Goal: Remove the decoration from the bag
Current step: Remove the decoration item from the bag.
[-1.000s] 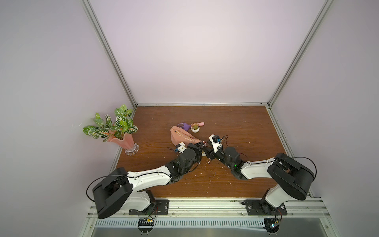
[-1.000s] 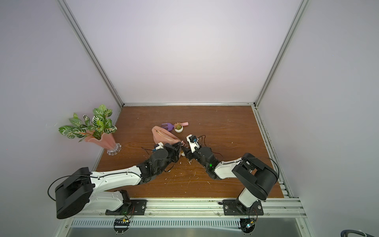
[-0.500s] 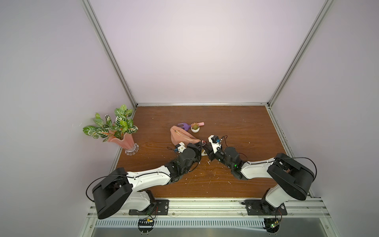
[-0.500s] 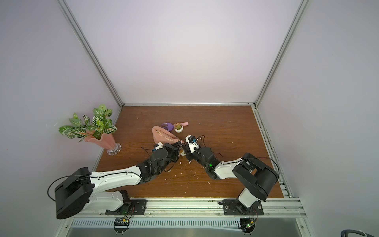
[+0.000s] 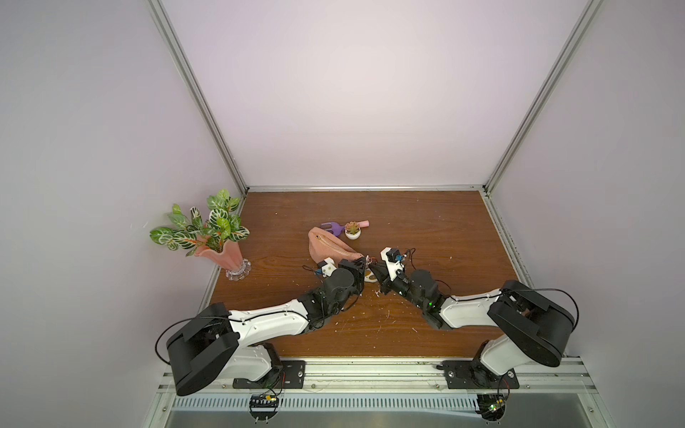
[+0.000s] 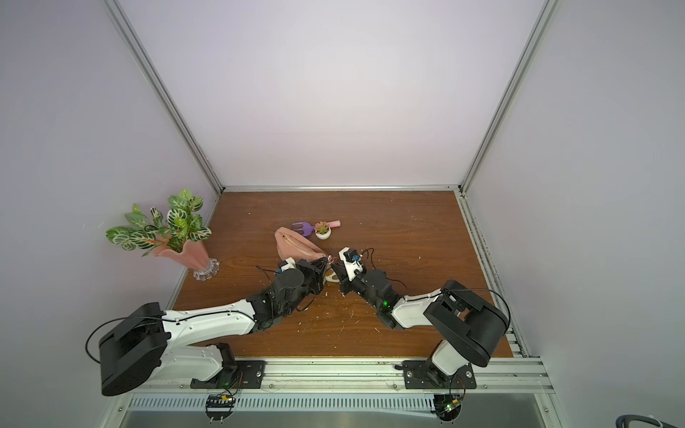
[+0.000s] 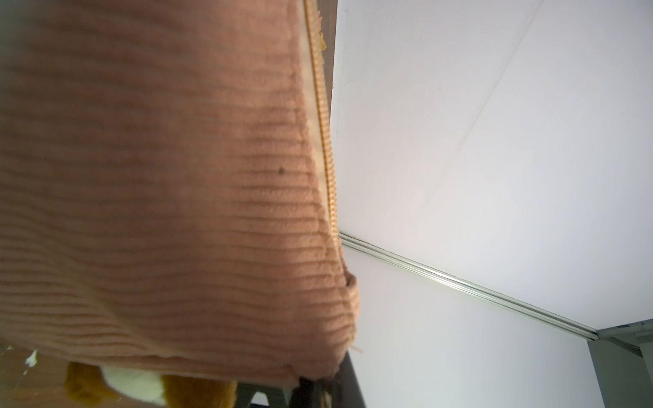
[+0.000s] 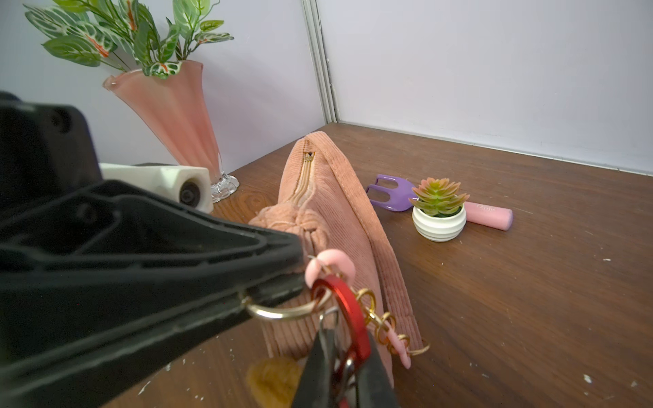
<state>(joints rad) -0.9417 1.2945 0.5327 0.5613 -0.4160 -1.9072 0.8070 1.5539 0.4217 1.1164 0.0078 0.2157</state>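
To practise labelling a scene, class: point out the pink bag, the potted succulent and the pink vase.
pink bag (image 8: pixel 344 226), right wrist view, ribbed side panel.
potted succulent (image 8: pixel 438 224), right wrist view, white pot.
pink vase (image 8: pixel 173 116), right wrist view, fluted body.

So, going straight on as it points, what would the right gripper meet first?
Past the red clip the right gripper pinches, probably the bag's near end, beside the left gripper; depth unclear.
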